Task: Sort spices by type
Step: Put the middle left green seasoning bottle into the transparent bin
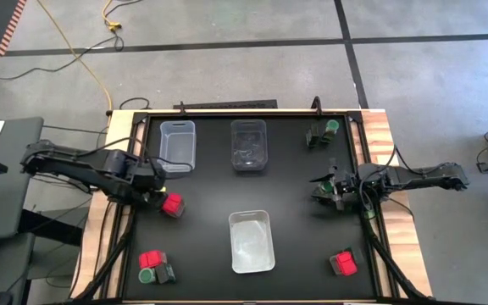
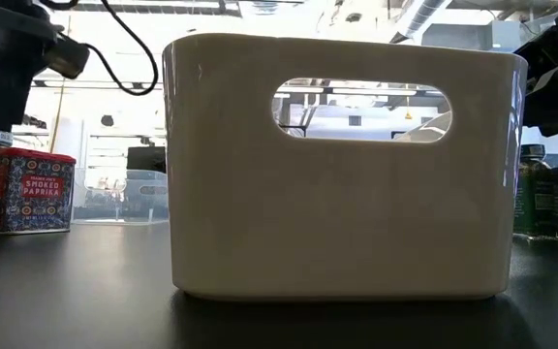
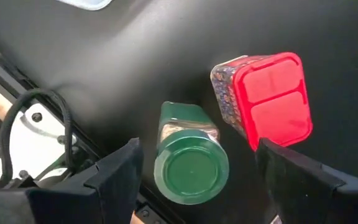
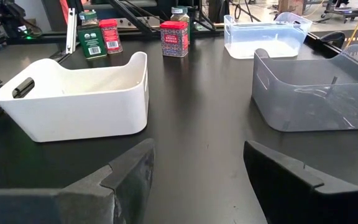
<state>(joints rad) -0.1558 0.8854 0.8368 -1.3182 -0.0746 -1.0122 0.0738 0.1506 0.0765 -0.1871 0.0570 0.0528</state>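
My left gripper (image 1: pixel 156 191) hangs open over a green-lidded jar (image 3: pixel 190 163) that stands upright on the black table. Its fingers are on either side of the jar and apart from it. A red packet (image 3: pixel 267 102) with a patterned side stands right beside the jar (image 1: pixel 172 204). In the high view the gripper hides the jar. My right gripper (image 1: pixel 327 188) is open near the table's right edge with nothing between its fingers (image 4: pixel 194 180). More spices stand in groups: near left (image 1: pixel 152 266), near right (image 1: pixel 343 263) and far right (image 1: pixel 321 134).
Three bins sit on the table: a clear one (image 1: pixel 178 146) far left, a grey clear one (image 1: pixel 249 144) far middle and a white one (image 1: pixel 252 242) near middle. The white bin (image 2: pixel 342 165) fills the low view. Wooden rails (image 1: pixel 381 135) edge the table.
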